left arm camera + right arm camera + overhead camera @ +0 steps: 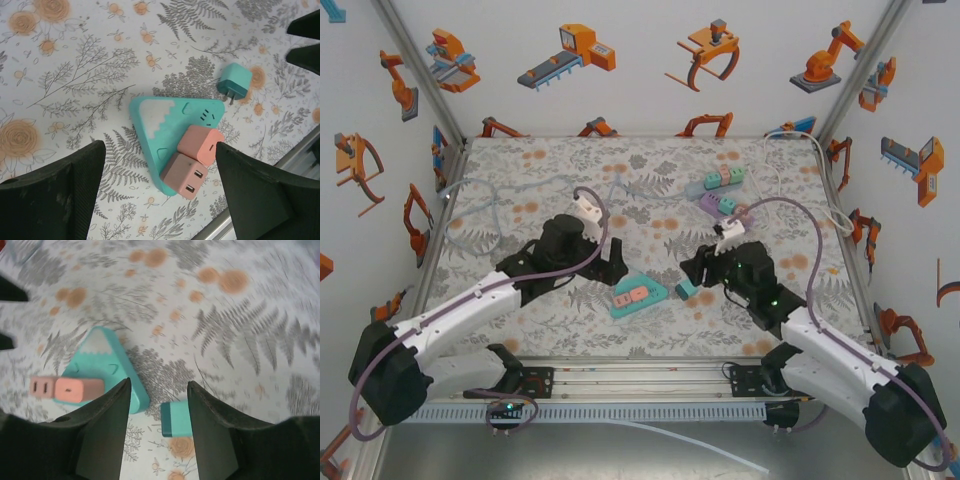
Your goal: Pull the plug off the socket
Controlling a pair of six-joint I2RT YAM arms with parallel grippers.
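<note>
A teal triangular socket [638, 296] [165, 120] [105, 362] lies flat on the floral mat. Two pink plugs [200, 145] [79, 389] sit in it side by side at one corner. A small teal plug [686, 290] [234, 81] [176, 419] lies loose on the mat just right of the socket, prongs towards it. My left gripper [610, 262] [160, 147] hangs open over the socket's pink-plug end, holding nothing. My right gripper [698, 270] [160, 385] is open above the teal plug, which rests on the mat below the gap, partly hidden by one finger.
Coloured power strips [715, 182] lie at the back right, with white cables trailing along the right and back walls. A white camera mount sits on the left arm. A metal rail [640, 385] runs along the near edge.
</note>
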